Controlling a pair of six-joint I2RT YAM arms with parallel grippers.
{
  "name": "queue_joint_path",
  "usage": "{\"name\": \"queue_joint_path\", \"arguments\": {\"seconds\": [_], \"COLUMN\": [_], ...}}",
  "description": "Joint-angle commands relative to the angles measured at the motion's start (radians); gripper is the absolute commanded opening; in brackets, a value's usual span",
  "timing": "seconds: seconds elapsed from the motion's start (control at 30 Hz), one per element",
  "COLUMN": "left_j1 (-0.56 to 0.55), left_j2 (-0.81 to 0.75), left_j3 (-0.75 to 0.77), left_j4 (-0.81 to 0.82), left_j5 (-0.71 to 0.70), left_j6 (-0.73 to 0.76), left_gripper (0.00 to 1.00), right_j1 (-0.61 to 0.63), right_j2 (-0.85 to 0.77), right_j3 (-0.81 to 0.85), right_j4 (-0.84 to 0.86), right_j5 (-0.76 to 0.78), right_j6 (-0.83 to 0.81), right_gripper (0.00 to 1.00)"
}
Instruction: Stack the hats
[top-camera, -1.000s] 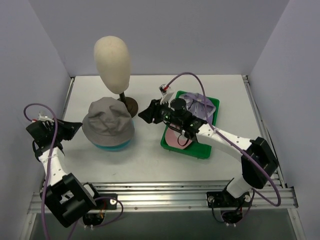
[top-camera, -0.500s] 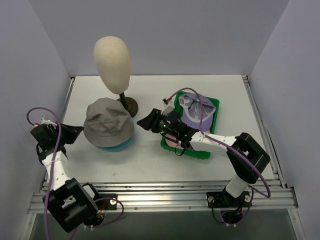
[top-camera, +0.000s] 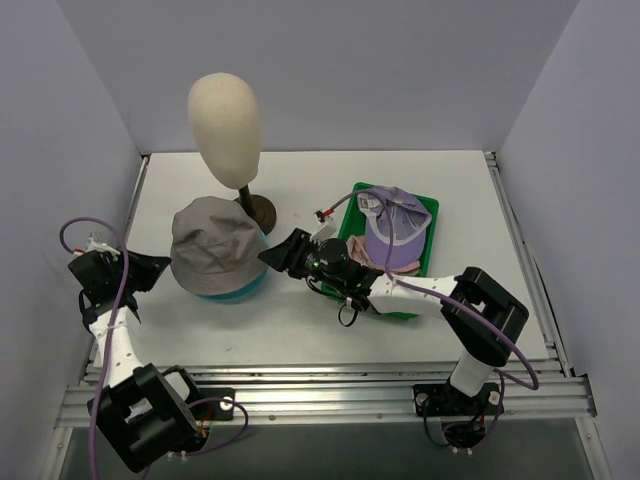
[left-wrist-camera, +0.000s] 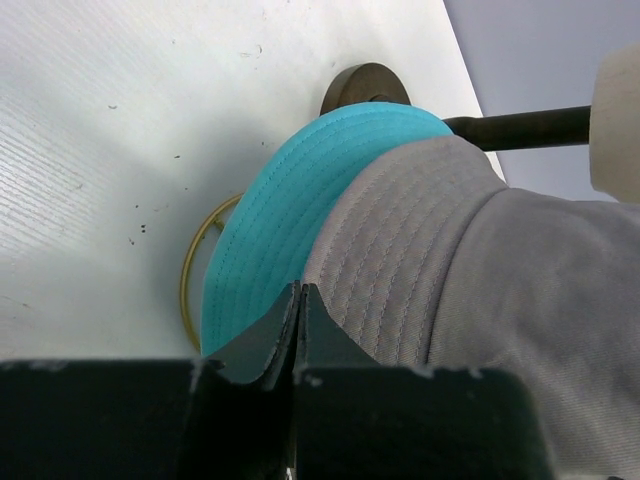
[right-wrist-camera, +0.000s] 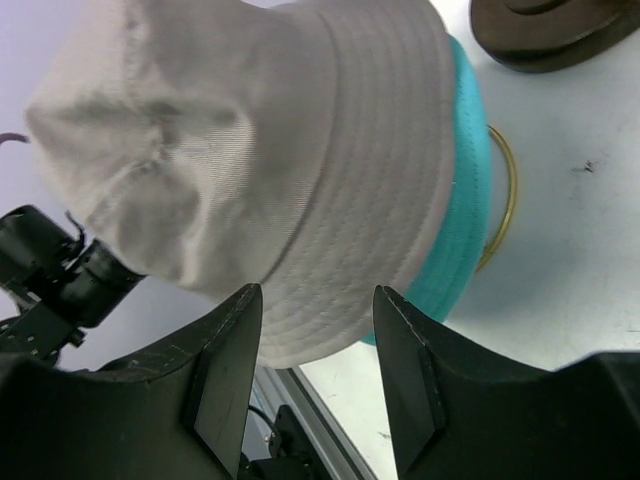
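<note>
The grey floppy hat sits on a teal hat on the left half of the table. My right gripper is open just right of its brim. In the right wrist view, the gripper has the grey hat and teal rim just beyond its fingertips, with nothing pinched. My left gripper is shut on the brim at the hat's left side. In the left wrist view, the gripper is up against the grey brim and teal hat. A lilac cap lies over a pink cap in the green tray.
The cream mannequin head stands on a brown stand right behind the grey hat. A thin yellow ring lies on the table under the teal hat. The grey walls close in on the left, right and back.
My right arm has swung left from above the tray to the grey hat's right side, still open. The lilac cap now lies uncovered in the tray. My left arm drifted slightly nearer.
</note>
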Motion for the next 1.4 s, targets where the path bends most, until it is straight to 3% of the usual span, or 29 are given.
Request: {"name": "queue_joint_path", "arguments": {"seconds": [0.0, 1.0, 1.13, 1.17, 1.27, 1.37], "left_j1": [-0.004, -0.041, -0.047, -0.049, -0.052, -0.053], "left_j2": [-0.027, -0.065, -0.066, -0.065, -0.054, -0.045], "left_j3": [-0.001, -0.023, -0.034, -0.039, -0.051, -0.059], "left_j4": [-0.008, -0.028, -0.022, -0.011, 0.001, 0.007], "left_j5": [-0.034, -0.098, -0.106, -0.107, -0.112, -0.118], "left_j6": [0.027, 0.026, 0.019, 0.018, 0.012, 0.013], "left_gripper": [0.02, 0.02, 0.02, 0.02, 0.02, 0.02], "right_j1": [0.014, 0.057, 0.054, 0.055, 0.051, 0.045], "right_j2": [0.018, 0.070, 0.086, 0.090, 0.116, 0.139], "right_j3": [-0.005, 0.012, 0.014, 0.017, 0.018, 0.020], "right_j4": [0.045, 0.103, 0.117, 0.118, 0.132, 0.135], "right_j5": [0.068, 0.170, 0.175, 0.178, 0.184, 0.187], "right_j6": [0.036, 0.098, 0.111, 0.115, 0.120, 0.123], "right_gripper": [0.45, 0.47, 0.32, 0.21, 0.02, 0.00]}}
